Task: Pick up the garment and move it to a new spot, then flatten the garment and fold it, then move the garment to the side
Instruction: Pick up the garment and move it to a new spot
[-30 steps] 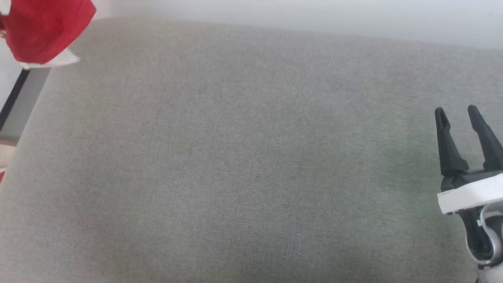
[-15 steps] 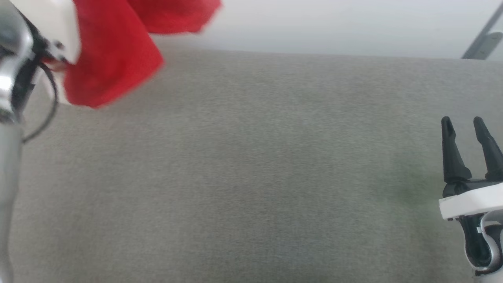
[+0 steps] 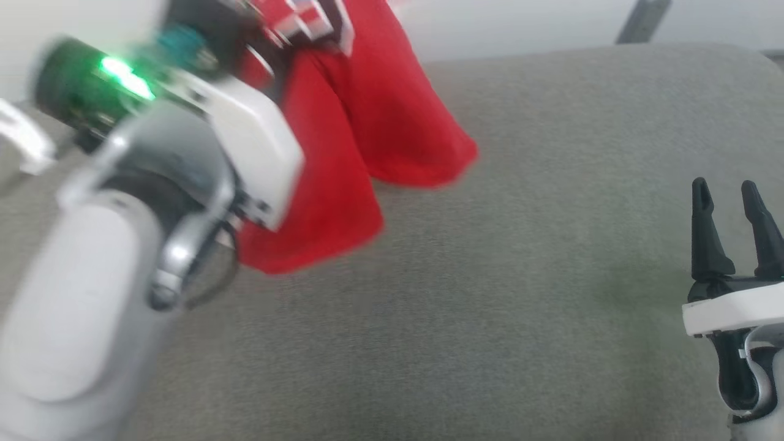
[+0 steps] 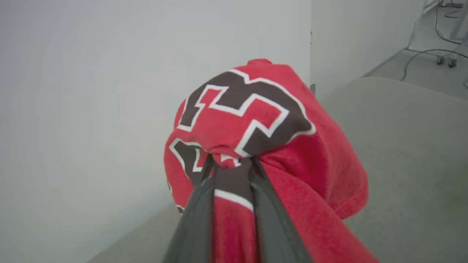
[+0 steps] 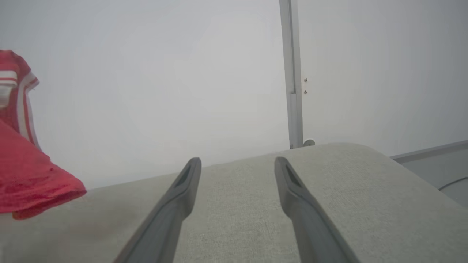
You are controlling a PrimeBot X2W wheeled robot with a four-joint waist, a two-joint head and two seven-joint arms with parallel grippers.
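Since a second ago the left gripper, fingers pinched on a bunch of the garment, has swung it in over the grey padded surface, seemingly ready for laying down, while the right gripper waits empty, fingers wide.

Garment hangs from left claw at 11 o'clock above the surface; right claw at 4 o'clock, well apart.

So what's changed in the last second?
The left gripper, shut on the garment, has swung in from the upper left, bringing it to hang over the grey cushion. The head camera shifted a little too. The right gripper stays open and idle at lower right.
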